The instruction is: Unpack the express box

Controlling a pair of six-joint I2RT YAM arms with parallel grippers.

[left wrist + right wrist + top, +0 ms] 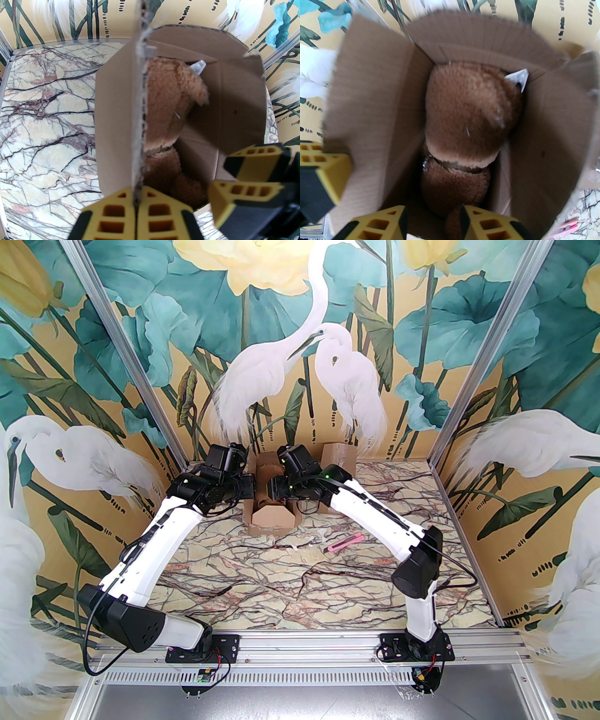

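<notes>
The express box (272, 519) stands open at the back middle of the table, its flaps up. Inside lies a brown plush toy (468, 112) with a white tag (519, 78) at its far end. My left gripper (137, 211) is shut on the edge of the box's left flap (138, 117), which runs upright between its yellow fingers. My right gripper (433, 222) hovers over the near end of the box with its fingers apart. A bit of the plush toy (168, 100) lies between them; contact cannot be told. In the left wrist view, the right gripper (246, 178) shows at lower right.
A second, smaller cardboard box (337, 453) stands by the back wall, right of the express box. A pink utility knife (344, 542) lies on the marble table (300, 587) right of centre. Painted walls close in the back and both sides.
</notes>
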